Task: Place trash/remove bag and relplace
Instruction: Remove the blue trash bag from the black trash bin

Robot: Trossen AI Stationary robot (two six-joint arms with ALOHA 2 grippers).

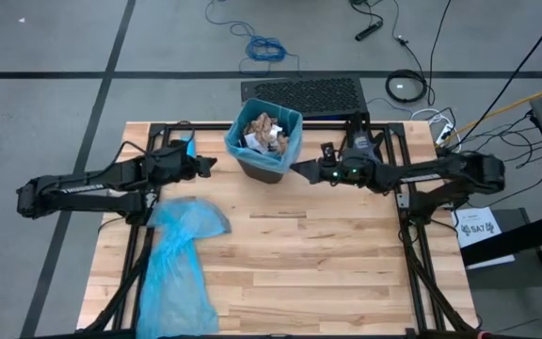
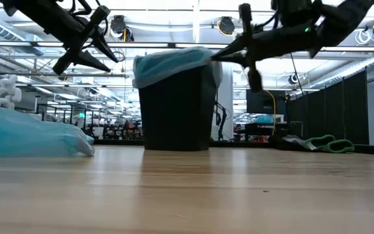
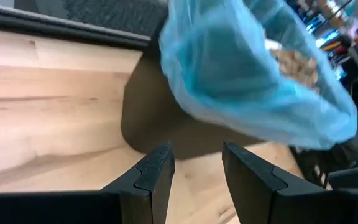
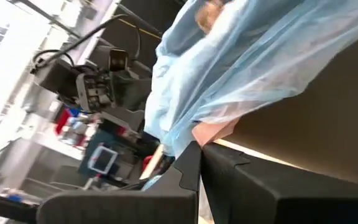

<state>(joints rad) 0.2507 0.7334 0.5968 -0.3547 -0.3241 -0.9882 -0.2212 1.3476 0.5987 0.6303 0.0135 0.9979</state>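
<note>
While left claw (image 3: 194,171) hovers spread, right claw (image 4: 199,155) pinches bag (image 4: 241,81) edge.

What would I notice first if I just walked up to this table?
Probably the dark bin at the table's far edge, lined with a blue bag and full of crumpled trash. The right gripper is shut on the bag's rim; the left gripper waits open opposite. A spare blue bag lies crumpled near the table's left.

Table (image 1: 327,254): pale wood planks, smooth. Bin liner (image 2: 167,65): thin translucent blue plastic, crinkled. Trash (image 1: 269,132): crumpled paper.
</note>
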